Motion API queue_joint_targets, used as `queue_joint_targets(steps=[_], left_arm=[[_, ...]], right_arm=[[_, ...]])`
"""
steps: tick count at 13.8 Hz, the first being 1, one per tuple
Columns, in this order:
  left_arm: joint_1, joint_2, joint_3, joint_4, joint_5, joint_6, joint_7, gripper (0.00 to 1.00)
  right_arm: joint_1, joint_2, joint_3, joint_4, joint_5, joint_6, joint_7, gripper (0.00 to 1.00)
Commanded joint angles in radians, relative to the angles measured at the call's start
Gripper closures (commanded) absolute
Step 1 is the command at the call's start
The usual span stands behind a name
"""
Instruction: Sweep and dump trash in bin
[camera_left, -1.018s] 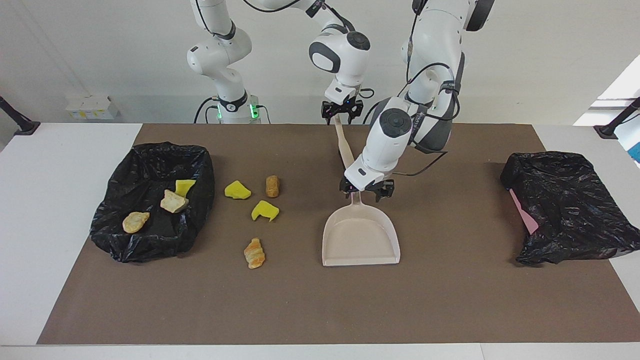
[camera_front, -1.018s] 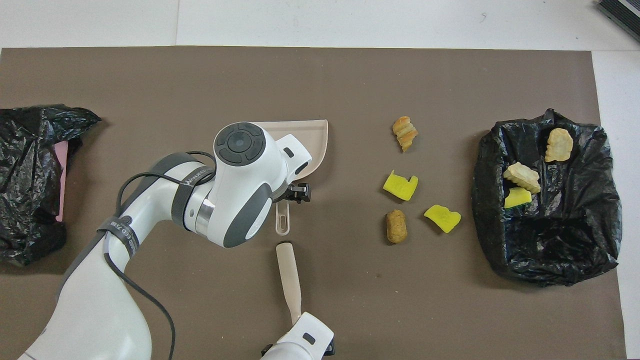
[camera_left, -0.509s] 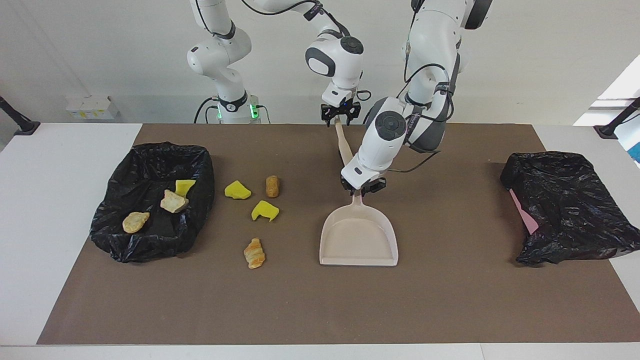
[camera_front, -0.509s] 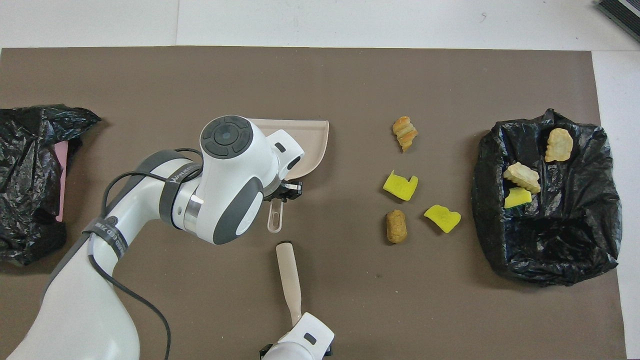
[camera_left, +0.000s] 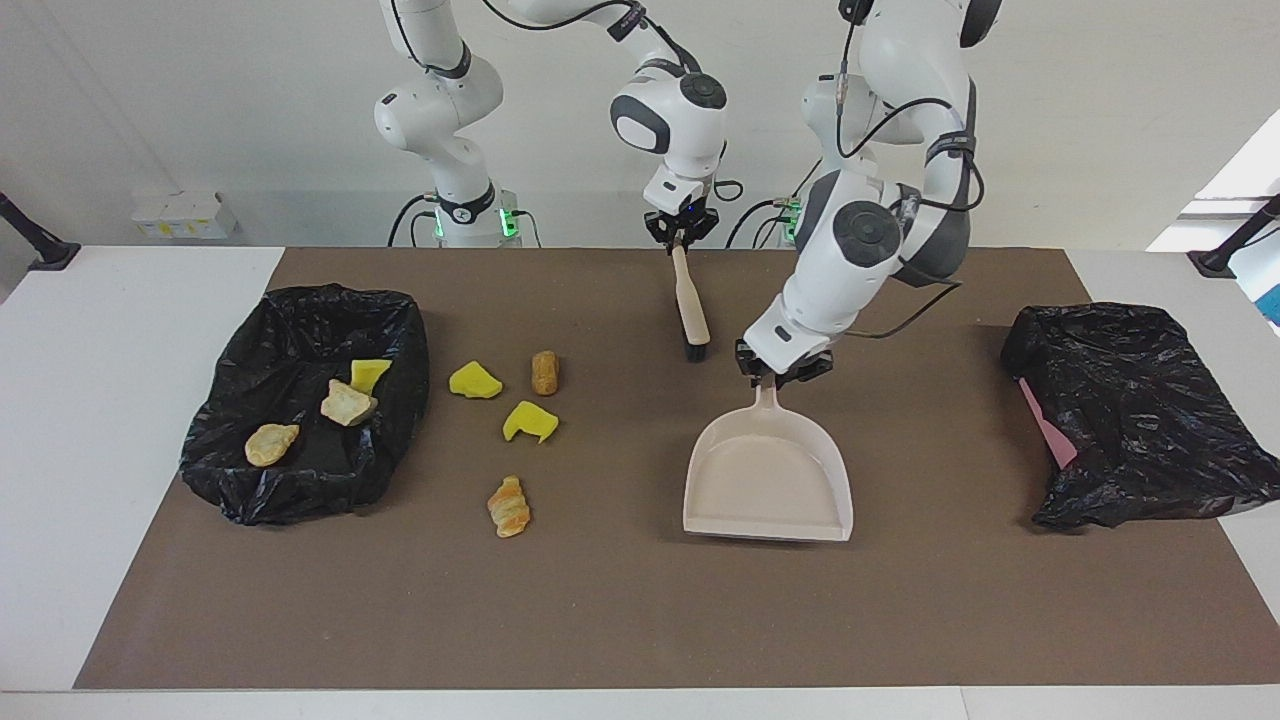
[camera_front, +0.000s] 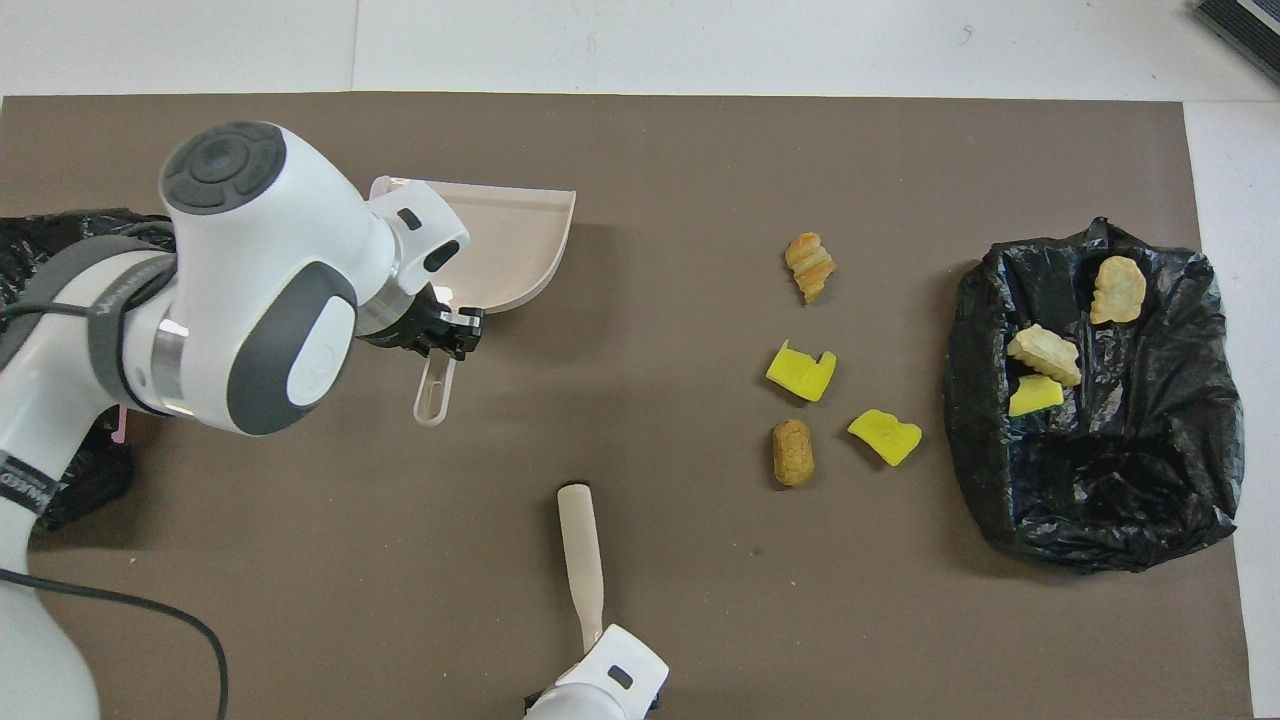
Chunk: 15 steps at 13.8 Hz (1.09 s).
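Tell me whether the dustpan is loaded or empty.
Empty. The dustpan shows only bare beige inside; the left claw holds its handle, and four scraps of trash lie on the mat toward the right arm's end.

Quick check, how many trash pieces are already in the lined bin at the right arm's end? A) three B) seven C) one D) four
A: three pieces lie inside the black-lined bin; the other four sit on the mat beside it.
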<state>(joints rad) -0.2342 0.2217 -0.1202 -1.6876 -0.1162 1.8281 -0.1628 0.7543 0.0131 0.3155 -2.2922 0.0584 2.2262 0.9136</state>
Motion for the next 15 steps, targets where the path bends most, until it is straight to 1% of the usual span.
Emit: queue_joint_targets(steps=[1,4,5,8,9,10,11,12,15], left_arm=[[0.088,-0.053,-0.003,0.0,-0.008,-0.061,0.141,1.0],[0.157,-0.056,-0.003,0.009,0.001,-0.078,0.268,1.0],[0.176,-0.053,-0.003,0.011,0.004,-0.09,0.313,1.0],[0.225,-0.05,-0.003,0.014,0.015,-0.093,0.553,1.0],[0.227,-0.05,-0.003,0.014,0.023,-0.093,0.615,1.0],[0.22,-0.05,-0.004,0.013,0.048,-0.083,0.69,1.0],[0.216,-0.05,-0.004,0.011,0.073,-0.079,0.762,1.0],[0.216,-0.051,-0.004,0.008,0.078,-0.078,0.855,1.0],[0.21,-0.059,-0.007,-0.009,0.102,-0.076,1.147,1.0]], right_arm=[[0.002,-0.048,-0.006,-0.018,0.018,0.024,0.027,1.0],[-0.016,-0.106,-0.01,-0.03,0.015,-0.015,0.077,1.0],[-0.044,-0.126,-0.01,-0.036,0.014,-0.045,0.079,1.0],[-0.142,-0.195,-0.01,-0.047,0.011,-0.133,0.077,1.0],[-0.197,-0.217,-0.009,-0.047,0.011,-0.172,0.064,1.0],[-0.231,-0.232,-0.01,-0.047,0.006,-0.209,0.051,1.0],[-0.26,-0.242,-0.01,-0.047,-0.008,-0.244,0.033,1.0],[-0.292,-0.246,-0.01,-0.049,-0.049,-0.279,0.028,1.0],[-0.378,-0.24,-0.01,-0.049,-0.121,-0.374,0.015,1.0]])
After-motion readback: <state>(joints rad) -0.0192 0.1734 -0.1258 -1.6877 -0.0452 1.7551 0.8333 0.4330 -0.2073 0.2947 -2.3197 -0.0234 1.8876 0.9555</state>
